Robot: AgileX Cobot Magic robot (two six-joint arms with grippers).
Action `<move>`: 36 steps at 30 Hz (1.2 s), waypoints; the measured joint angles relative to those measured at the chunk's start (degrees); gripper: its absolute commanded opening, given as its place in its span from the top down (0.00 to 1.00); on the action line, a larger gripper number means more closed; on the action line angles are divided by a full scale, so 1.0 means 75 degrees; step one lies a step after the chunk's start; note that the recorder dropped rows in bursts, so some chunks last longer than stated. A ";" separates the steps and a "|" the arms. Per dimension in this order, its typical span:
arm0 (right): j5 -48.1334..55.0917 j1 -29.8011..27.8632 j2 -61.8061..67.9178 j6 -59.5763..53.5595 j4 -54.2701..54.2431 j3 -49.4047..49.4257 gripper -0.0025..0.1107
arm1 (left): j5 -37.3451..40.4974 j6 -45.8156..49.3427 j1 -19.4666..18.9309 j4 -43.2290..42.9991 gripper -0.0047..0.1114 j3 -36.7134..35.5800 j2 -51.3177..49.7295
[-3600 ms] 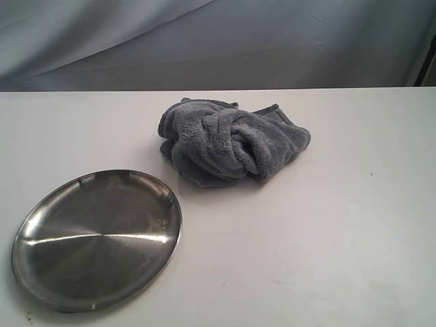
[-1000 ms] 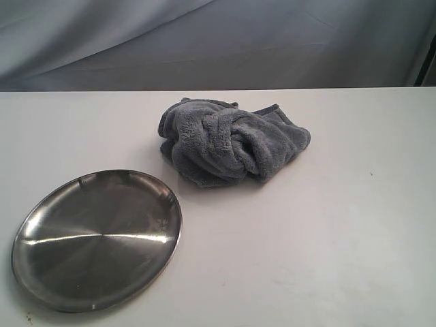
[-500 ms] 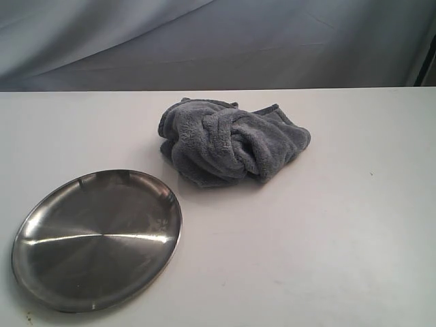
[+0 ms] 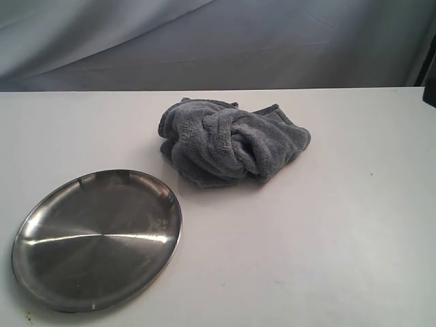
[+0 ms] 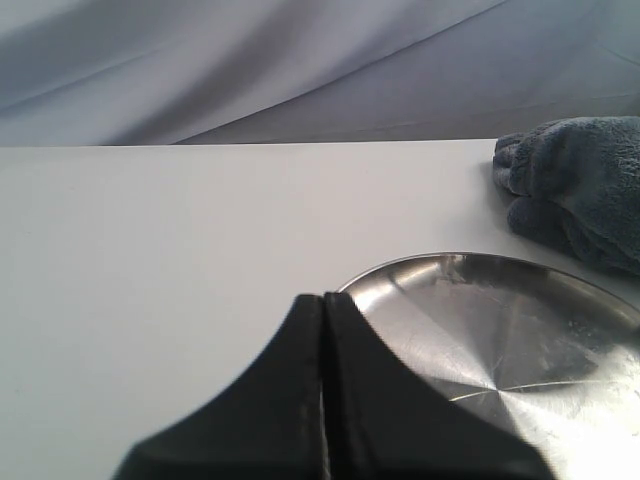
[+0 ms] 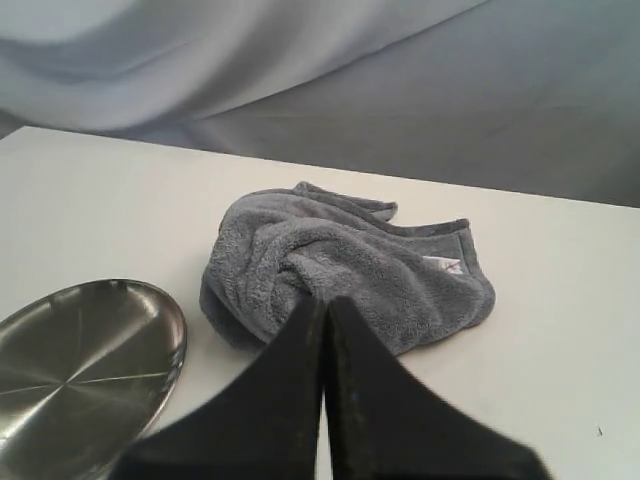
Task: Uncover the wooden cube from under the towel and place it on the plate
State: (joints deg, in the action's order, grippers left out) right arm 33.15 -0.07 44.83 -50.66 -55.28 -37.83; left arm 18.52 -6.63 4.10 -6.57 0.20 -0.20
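A bunched dark-grey plush towel point(image 4: 231, 142) lies on the white table beyond the middle; it also shows in both wrist views point(image 5: 585, 190) point(image 6: 340, 265). The wooden cube is hidden; none of it shows. The round steel plate point(image 4: 95, 238) lies at the front left, apart from the towel, and shows in both wrist views point(image 5: 500, 320) point(image 6: 80, 350). My left gripper point(image 5: 323, 297) is shut and empty, hovering near the plate's rim. My right gripper point(image 6: 326, 300) is shut and empty, short of the towel. Only a dark sliver at the right edge point(image 4: 430, 85) of the exterior view shows an arm.
The white table point(image 4: 327, 231) stretches bare to the right and front of the towel. A grey fabric backdrop point(image 4: 218, 41) hangs behind the table's far edge.
A dark sliver of the right arm has come into the exterior view's right edge. Towel and plate have not moved.
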 measured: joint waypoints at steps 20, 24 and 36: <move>-0.0787 0.2148 0.3013 0.2358 0.3406 -0.1410 0.98 | 0.0000 0.0000 0.0000 0.0000 0.96 0.0000 0.0000; -0.1078 0.2831 0.3783 0.3387 0.4512 -0.1851 0.98 | 0.0000 0.0000 0.0000 0.0000 0.96 0.0000 0.0000; -0.0995 0.3652 0.6601 0.4476 0.5229 -0.4078 0.98 | 0.0000 0.0000 0.0000 0.0000 0.96 0.0000 0.0000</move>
State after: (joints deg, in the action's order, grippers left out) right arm 25.69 27.32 94.33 -17.09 -16.06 -68.42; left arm 18.52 -6.63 4.10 -6.57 0.20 -0.20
